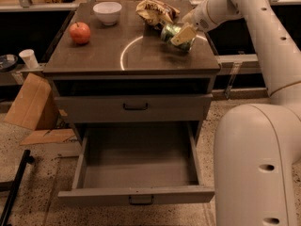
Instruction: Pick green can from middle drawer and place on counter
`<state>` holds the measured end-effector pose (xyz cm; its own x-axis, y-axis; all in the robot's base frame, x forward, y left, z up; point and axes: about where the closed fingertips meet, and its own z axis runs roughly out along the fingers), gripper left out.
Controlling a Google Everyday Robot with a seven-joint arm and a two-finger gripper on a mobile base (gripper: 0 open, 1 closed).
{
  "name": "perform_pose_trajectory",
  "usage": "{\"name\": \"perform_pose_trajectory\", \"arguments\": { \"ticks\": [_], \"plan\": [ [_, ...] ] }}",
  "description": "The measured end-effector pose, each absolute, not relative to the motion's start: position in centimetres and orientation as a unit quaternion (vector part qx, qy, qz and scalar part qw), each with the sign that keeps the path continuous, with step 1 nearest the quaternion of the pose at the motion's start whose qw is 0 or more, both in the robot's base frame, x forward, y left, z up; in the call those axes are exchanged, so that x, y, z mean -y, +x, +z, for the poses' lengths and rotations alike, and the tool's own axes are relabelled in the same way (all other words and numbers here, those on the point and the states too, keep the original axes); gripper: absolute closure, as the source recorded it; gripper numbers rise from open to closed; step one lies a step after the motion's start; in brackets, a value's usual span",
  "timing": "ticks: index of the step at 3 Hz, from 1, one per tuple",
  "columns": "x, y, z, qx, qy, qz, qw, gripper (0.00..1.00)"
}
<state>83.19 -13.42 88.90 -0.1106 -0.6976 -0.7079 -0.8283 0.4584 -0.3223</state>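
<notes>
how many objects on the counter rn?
4. Red apple at the left; white bowl at the rear; snack bag rear centre; green can at the right, tilted by the open gripper. None look hidden.

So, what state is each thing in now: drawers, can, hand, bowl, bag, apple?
Lower drawer: pulled open, empty.
Upper drawer: shut.
Can: tilted, released, on the counter, right rear.
Hand: open by the can, there too.
Bowl: upright.
Bag: crumpled, lying beside the can.
Apple: whole.
</notes>
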Motion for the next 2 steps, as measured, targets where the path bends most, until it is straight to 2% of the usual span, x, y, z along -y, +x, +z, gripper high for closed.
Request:
{"name": "perform_pose_trajectory", "arguments": {
  "ticks": [1,2],
  "plan": [
    [13.7,83.5,88.5,-0.745,-0.509,0.082,0.424,0.0],
    [14.9,83.1,91.2,-0.727,-0.501,0.086,0.462,0.0]
  ]
}}
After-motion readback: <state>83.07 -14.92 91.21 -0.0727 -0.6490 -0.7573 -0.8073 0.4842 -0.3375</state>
